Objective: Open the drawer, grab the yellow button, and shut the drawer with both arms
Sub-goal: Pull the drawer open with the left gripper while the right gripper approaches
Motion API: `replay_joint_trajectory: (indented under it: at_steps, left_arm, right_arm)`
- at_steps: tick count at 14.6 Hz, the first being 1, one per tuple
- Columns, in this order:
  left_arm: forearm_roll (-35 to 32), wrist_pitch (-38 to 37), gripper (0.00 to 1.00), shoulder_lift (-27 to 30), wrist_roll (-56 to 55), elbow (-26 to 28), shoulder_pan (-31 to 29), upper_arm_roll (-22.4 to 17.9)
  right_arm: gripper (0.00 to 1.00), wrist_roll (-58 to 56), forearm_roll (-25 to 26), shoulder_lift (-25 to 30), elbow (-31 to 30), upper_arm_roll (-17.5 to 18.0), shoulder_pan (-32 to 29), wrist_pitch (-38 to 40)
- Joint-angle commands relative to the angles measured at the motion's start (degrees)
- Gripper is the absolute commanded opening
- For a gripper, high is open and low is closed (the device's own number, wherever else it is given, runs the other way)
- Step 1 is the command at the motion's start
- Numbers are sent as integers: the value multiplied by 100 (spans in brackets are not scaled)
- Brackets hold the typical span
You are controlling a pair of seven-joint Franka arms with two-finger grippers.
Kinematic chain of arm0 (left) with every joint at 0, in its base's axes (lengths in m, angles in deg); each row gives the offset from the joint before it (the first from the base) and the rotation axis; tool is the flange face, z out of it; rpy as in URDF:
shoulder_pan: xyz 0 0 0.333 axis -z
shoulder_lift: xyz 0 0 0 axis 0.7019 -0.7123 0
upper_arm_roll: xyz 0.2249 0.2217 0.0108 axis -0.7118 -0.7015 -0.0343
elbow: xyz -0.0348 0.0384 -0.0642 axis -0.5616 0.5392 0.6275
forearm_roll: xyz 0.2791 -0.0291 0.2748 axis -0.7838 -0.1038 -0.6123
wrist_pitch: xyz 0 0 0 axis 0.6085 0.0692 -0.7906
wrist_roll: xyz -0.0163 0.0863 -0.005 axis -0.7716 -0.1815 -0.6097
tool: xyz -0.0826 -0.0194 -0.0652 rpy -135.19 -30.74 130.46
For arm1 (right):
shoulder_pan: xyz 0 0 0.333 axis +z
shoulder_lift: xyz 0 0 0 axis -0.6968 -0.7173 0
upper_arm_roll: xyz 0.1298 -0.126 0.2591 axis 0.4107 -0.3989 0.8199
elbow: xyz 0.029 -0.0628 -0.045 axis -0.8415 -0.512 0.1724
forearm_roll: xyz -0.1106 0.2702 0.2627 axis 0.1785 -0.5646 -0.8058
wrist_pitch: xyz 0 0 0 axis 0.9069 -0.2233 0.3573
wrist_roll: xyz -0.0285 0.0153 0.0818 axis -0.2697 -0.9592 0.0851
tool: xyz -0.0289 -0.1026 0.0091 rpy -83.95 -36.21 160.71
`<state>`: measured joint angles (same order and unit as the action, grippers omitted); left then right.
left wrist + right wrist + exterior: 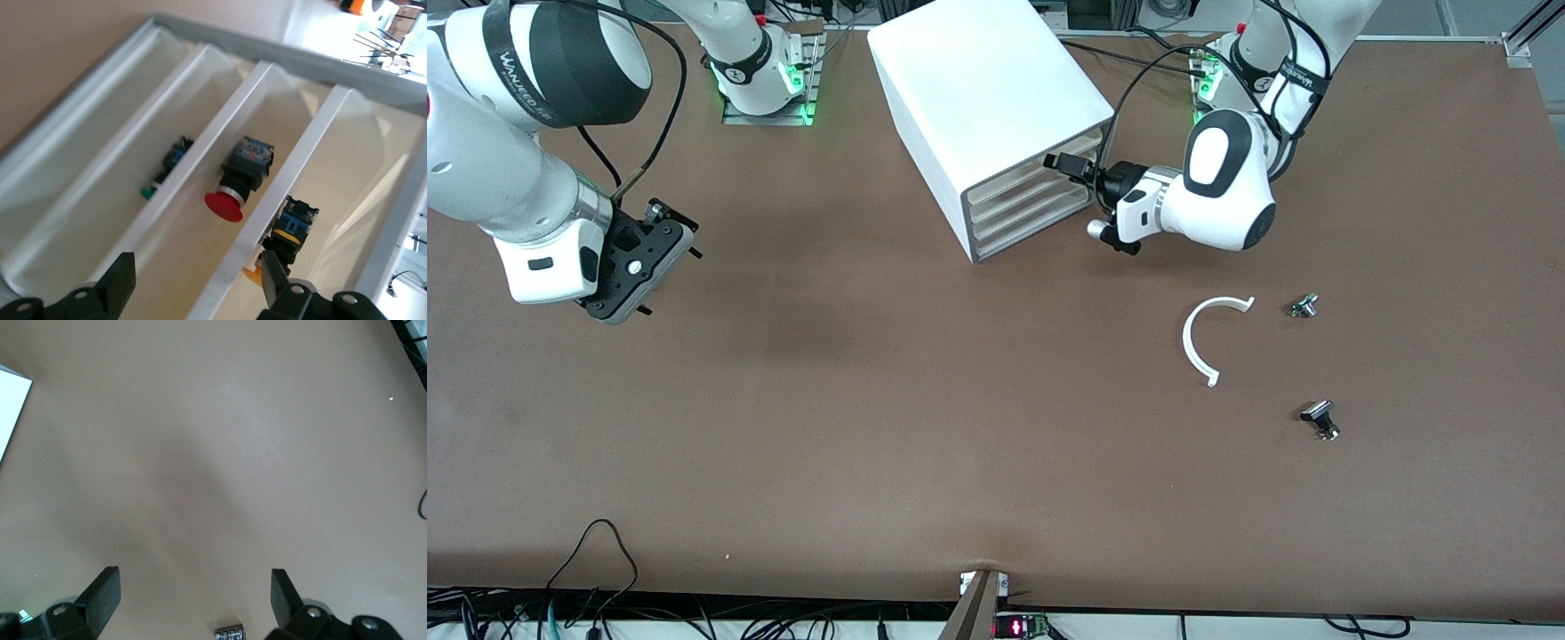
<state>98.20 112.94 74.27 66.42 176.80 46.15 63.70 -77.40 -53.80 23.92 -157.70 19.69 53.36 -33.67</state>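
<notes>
The white cabinet (978, 98) stands toward the robots' bases, its four drawers all shut. The highest drawer (1014, 180) is level with my left gripper (1074, 178), which is at its front. In the left wrist view my left gripper (199, 283) is open and empty, and a white drawer rim runs between its fingers. The highest drawer (353, 167) holds the button (293, 223), whose orange cap lies next to one fingertip (277, 280). My right gripper (640, 267) is open and empty, and hangs over bare table at the right arm's end. It also shows in the right wrist view (193, 593).
The lower drawers hold a red button (227, 200) and a green button (148, 192). A white C-shaped ring (1209, 342), a small metal part (1304, 306) and a black-capped part (1320, 418) lie at the left arm's end. A small black block (230, 632) lies under my right gripper.
</notes>
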Motion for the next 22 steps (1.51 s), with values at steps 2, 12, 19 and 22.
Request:
replay_joint_trajectory:
  at_steps: [2, 12, 19, 22]
  left_arm:
    - [50, -462, 85, -381, 1196, -126, 10, -195]
    - [146, -1193, 80, -399, 1470, -126, 27, -169]
    - [304, -1193, 30, -372, 1522, -65, 71, -151]
    - [296, -1167, 15, -390, 1522, -56, 80, -160]
  right_arm:
    - [100, -84, -15, -69, 201, -32, 197, 35]
    - [100, -23, 29, -112, 209, 153, 724, -228]
    - [100, -58, -15, -183, 349, 161, 803, -440]
    - [100, -101, -15, -305, 595, 162, 1242, -440]
